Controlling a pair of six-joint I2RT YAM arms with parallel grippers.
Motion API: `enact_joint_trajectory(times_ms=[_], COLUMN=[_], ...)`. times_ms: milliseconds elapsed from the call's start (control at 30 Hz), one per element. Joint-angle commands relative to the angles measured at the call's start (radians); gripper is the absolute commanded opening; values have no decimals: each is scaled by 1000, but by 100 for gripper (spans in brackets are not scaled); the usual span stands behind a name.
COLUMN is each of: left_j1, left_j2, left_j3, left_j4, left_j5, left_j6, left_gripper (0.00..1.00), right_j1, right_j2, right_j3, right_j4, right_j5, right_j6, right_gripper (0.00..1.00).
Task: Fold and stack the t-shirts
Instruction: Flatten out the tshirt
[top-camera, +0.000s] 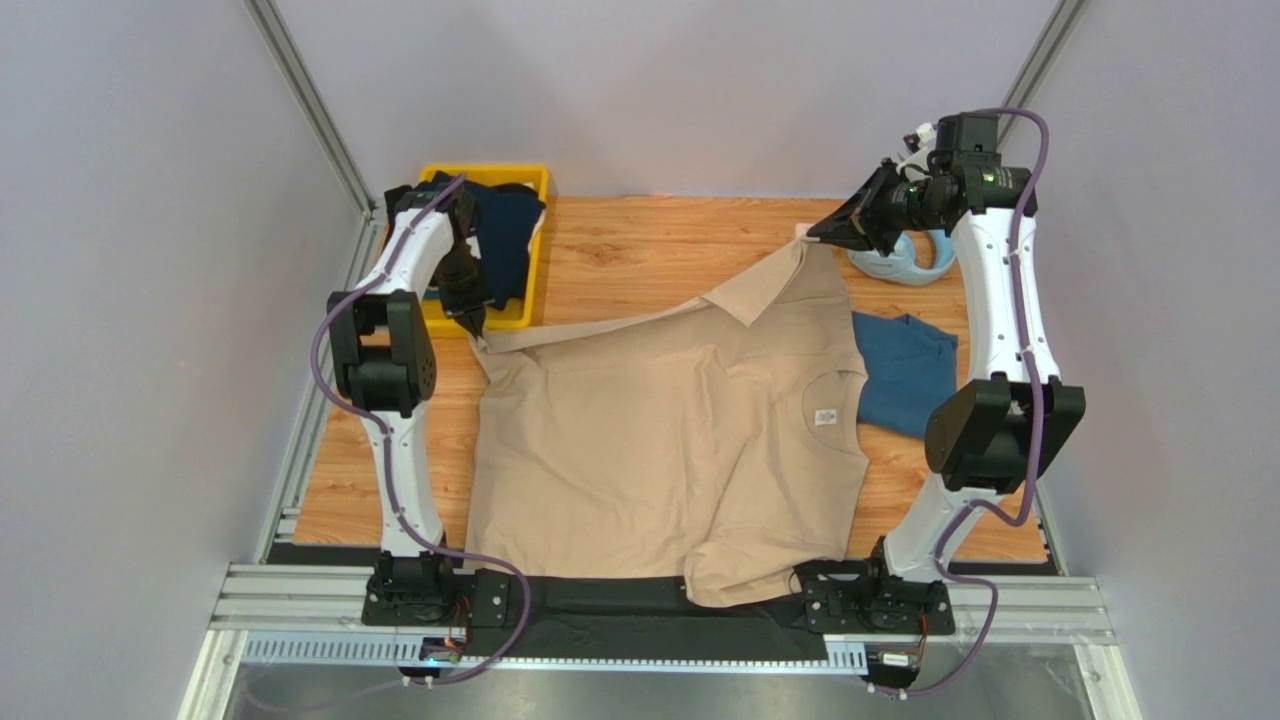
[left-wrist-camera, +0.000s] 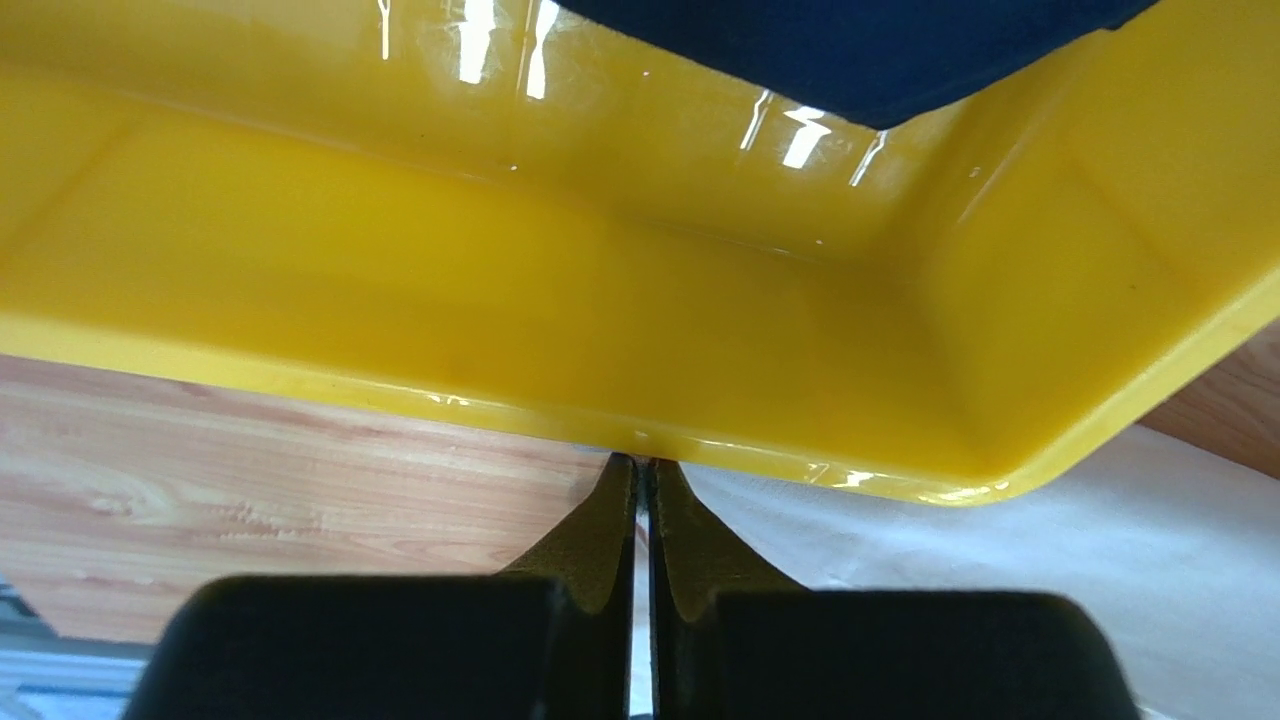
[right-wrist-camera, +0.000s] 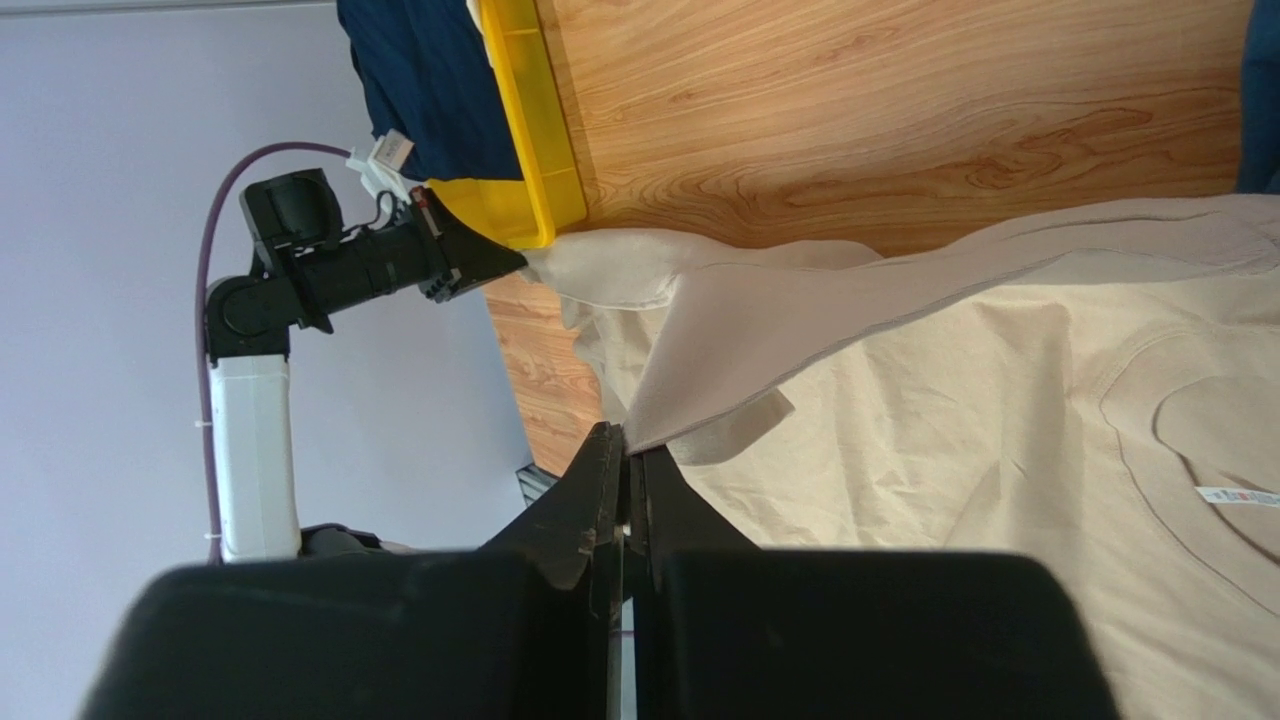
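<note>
Black fingers of the left tool (left-wrist-camera: 643, 488) fill the bottom of its wrist view, jaws pressed together with a hairline between them and pale cloth running in at their right side. Same for the right tool (right-wrist-camera: 624, 458): pinched shut on a thin edge of the beige t-shirt (top-camera: 661, 435).

From above, we see both tools gripping that shirt. The left grip is low, just beside the yellow bin (top-camera: 529, 177); the right grip is raised at the far right, with a taut band of cloth between them. The shirt's body lies on the desk (top-camera: 646, 248), neck label (top-camera: 824, 417) showing, near sleeve spilling over the front edge between the arm bases.

Risks, as we judge them:
- each grip holds only a thin edge of soft cotton; a hard pull along the taut band could slip it free
- a sideways move by the left tool could knock the bin, which holds the navy t-shirt (top-camera: 504, 225)
- the beige cloth meets the teal t-shirt (top-camera: 906, 375), touching or overlapping, we cannot tell; dragging could rumple it
- the overhanging sleeve could snag on the base rail
- the headphones (top-camera: 902, 263) lie near the right tool and could be swept

Materials:
- the tees are matte, limp and creased
- the bin is glossy hard plastic with rounded corners and bright reflections
- the desk is pale grained wood
- the headphones are smooth, curved light-blue plastic
</note>
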Motion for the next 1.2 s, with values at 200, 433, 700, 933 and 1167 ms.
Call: enact_joint_trajectory(times_ms=[200, 433, 700, 933, 1167], left_j1=[-8, -26, -46, -46, -46], left_j2=[-334, -350, -365, -408, -538], left_j3=[-42, -10, -105, -226, -317], left_j4=[366, 308, 222, 205, 292], left_j5=[219, 211, 151, 49, 48], left_j6=[1, -39, 11, 73, 68], left_gripper=[0, 0, 0, 0, 0], right_j1=[-15, -32, -34, -34, -60], right_j2=[-87, -75, -36, -64, -130], right_j3=[-134, -190, -170, -187, -188], right_j4=[47, 105, 158, 165, 184], right_j5=[59, 38, 20, -14, -36], right_j6=[-94, -81, -54, -57, -38], right_gripper=[0, 0, 0, 0, 0])
